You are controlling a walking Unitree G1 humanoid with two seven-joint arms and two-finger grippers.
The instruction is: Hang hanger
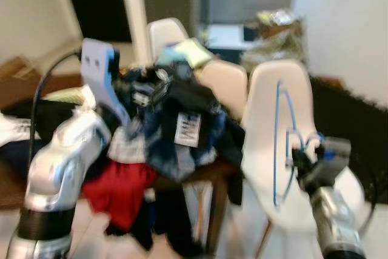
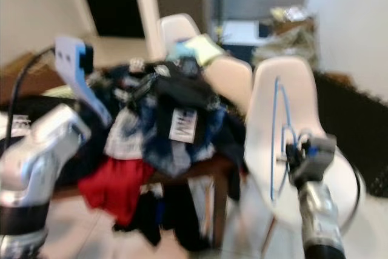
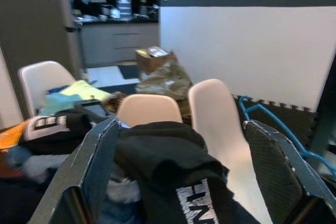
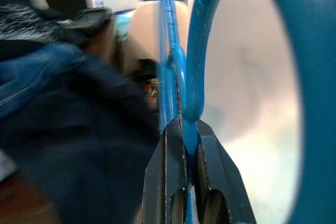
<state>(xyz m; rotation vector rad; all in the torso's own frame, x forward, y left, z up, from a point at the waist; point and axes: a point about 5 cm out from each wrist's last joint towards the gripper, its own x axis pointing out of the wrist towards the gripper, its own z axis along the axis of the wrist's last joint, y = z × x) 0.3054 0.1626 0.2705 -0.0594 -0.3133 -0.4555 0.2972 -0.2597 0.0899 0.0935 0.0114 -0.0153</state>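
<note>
Clothes [image 1: 163, 131] lie heaped on a brown table [image 1: 203, 174] on your left, spilling over its near edge, with a red piece [image 1: 121, 192] hanging there and a white tag [image 1: 188, 128] showing in the middle. You have the blue hanger [image 1: 282, 144] in your right gripper [image 4: 184, 150]: the right wrist view shows the 2 black fingers [image 4: 167, 169] pressed together on the blue wire just below the hook, so the hanger stands upright in front of the white chair [image 1: 282, 119] on the right. Gripping near the hook looks sensible, since it leaves the curve free to catch on a rail.

Your left gripper [image 3: 184, 182] is raised over the pile with its fingers [image 3: 97, 166] spread wide apart and nothing between them; a black garment with white lettering [image 3: 173, 174] lies just past them. It seems to be waiting there, near the clothes, rather than working.

No rail or rod can be made out, and the head views are blurred, so the hanger is probably in transit and you have yet to find where it goes. More white chairs [image 1: 167, 34] and a dark cabinet [image 3: 118, 40] stand farther back.
</note>
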